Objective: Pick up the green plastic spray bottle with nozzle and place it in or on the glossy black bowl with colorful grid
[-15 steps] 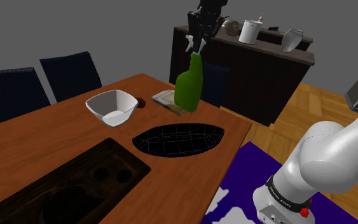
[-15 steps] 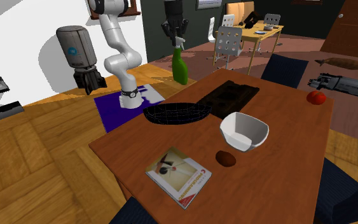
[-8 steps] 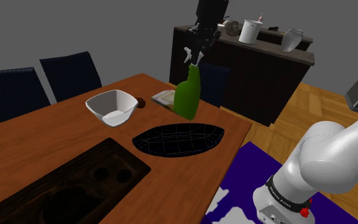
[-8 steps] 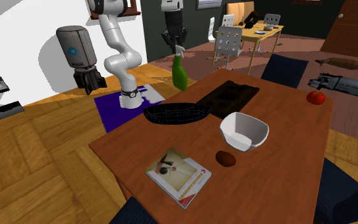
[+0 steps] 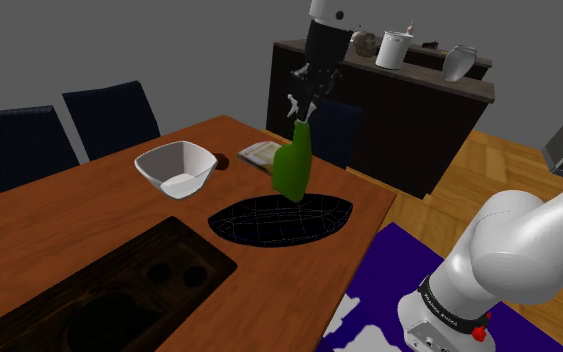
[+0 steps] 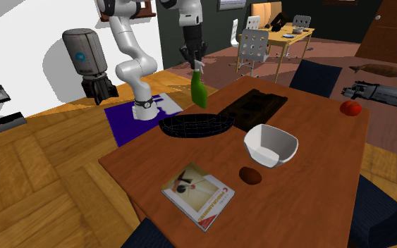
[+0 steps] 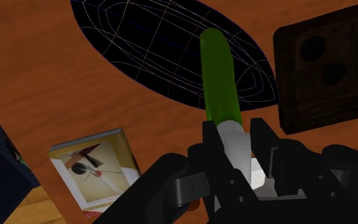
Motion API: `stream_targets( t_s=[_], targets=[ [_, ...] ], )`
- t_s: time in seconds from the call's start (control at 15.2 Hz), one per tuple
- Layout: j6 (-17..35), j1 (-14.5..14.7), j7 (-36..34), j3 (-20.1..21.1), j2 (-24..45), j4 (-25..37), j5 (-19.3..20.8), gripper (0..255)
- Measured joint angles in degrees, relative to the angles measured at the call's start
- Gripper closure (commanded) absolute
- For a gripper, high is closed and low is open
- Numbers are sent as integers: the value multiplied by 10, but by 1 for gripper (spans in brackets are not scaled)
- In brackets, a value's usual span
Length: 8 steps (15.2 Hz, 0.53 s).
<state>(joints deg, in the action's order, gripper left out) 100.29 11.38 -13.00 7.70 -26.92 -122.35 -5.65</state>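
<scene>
Green bottle [image 5: 292, 172], clasped by the jaws, hangs above the bowl [image 5: 244, 225].

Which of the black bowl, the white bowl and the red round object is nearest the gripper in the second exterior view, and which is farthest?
Measured from the gripper, which holds the green spray bottle:
1. The black bowl, beneath it at the table edge by the arm.
2. The white bowl, mid-table.
3. The red round object, at the table's far side.
</scene>
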Motion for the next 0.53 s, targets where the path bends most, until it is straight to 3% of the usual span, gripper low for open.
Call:
stream_targets(
  t_s=[0.53],
  targets=[
    [59,1,3,3,-3,-62,-3,255]
  ],
)
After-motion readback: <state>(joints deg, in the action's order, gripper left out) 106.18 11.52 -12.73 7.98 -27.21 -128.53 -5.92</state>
